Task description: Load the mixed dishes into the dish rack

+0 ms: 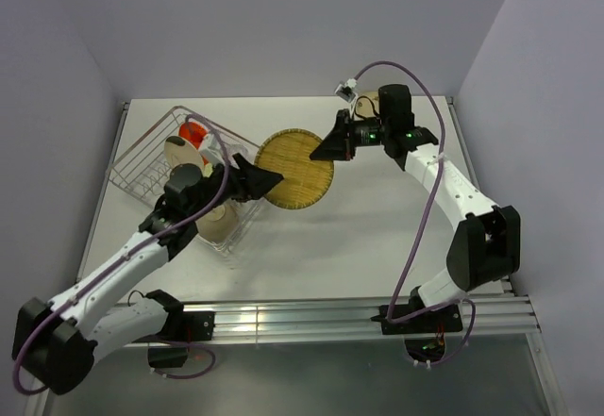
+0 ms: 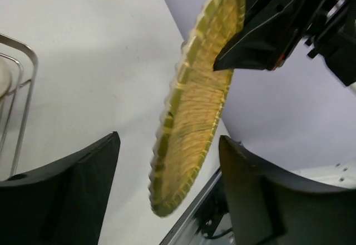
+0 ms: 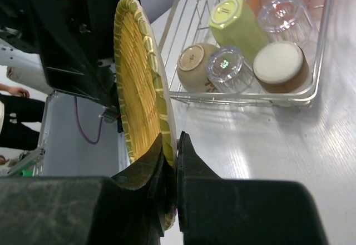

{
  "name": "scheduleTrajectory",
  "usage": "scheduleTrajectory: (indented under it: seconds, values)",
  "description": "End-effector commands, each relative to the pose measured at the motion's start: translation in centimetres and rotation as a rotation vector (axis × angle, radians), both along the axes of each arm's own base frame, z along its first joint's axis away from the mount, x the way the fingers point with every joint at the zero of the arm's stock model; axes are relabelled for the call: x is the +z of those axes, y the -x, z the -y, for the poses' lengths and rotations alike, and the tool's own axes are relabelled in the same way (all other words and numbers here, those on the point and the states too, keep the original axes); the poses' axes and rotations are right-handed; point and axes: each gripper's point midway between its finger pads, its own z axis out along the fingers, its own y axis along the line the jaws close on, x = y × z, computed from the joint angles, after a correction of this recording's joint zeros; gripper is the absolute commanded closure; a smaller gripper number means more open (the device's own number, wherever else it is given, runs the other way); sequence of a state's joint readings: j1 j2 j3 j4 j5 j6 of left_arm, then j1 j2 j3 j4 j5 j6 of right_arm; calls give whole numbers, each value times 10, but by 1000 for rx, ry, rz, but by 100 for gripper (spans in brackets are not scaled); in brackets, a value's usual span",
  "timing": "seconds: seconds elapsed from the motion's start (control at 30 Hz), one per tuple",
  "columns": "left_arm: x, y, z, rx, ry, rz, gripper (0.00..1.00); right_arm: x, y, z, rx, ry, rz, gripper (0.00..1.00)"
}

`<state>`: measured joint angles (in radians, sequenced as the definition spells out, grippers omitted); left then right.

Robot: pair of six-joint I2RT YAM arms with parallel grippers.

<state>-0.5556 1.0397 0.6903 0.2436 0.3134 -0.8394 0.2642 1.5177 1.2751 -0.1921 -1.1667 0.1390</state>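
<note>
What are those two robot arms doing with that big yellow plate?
They look like they are passing it along. The right gripper is pinching the rim of the tan woven plate, holding it roughly level. The left gripper is open, a finger on each side of the plate, not squeezing it. The dish rack nearby holds a pale yellow mug and other cups.

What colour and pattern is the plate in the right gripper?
The plate is golden-yellow basket weave with a greenish rim, clearest in the right wrist view.
</note>
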Motion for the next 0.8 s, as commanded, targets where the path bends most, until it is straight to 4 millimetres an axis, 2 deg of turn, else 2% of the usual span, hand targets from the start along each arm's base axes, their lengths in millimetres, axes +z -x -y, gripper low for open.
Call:
scheduleTrajectory:
  seconds: [0.0,0.03,0.1,0.13,0.17,0.23,0.27,0.3,0.37,0.4,0.43,0.47,0.5,0.53,0.57,0.6,0.63,0.67,0.7,0.77]
  values:
    - [50,1,-35,152,-11,154,20,36,-13,-11,1,-22,114,100]
    - [43,-3,-51,236,-56,130,13,41,-16,-12,-9,-26,126,100]
    - [59,8,-73,306,-71,173,9,54,-28,-19,-25,-38,145,100]
    - [50,8,-88,368,-114,147,7,58,-34,-22,-45,-35,153,100]
    - [56,11,-96,397,-126,165,6,61,-37,-26,-53,-34,156,100]
    - [64,20,-116,466,-133,186,5,68,-46,-43,-60,-18,174,100]
    - [63,23,-124,484,-155,183,4,61,-53,-52,-62,3,174,100]
    - [68,29,-130,499,-151,197,4,72,-47,-70,-47,7,195,100]
    - [73,35,-140,523,-170,208,4,77,-64,-90,-121,40,232,100]
    - [75,37,-143,529,-172,212,4,77,-57,-110,-122,52,233,100]
    - [76,38,-145,533,-177,213,4,80,-61,-119,-157,61,245,100]
    - [81,41,-148,543,-186,217,4,70,-77,-128,-240,99,249,100]
    - [85,43,-151,547,-183,224,4,83,-80,-138,-274,90,287,100]
    - [88,44,-153,552,-185,228,4,86,-71,-158,-280,91,302,100]
    - [95,47,-156,559,-184,242,4,75,-86,-167,-358,131,317,100]
    - [98,49,-159,567,-184,248,4,89,-89,-176,-392,110,356,100]
    - [101,51,-161,573,-182,255,4,92,-90,-186,-414,109,379,100]
    - [107,53,-163,577,-179,270,4,90,-81,-205,-412,111,406,100]
    - [111,56,-167,588,-173,281,4,91,-91,-216,-459,111,435,100]
    - [116,59,-172,604,-169,293,4,90,-86,-239,-463,109,483,100]
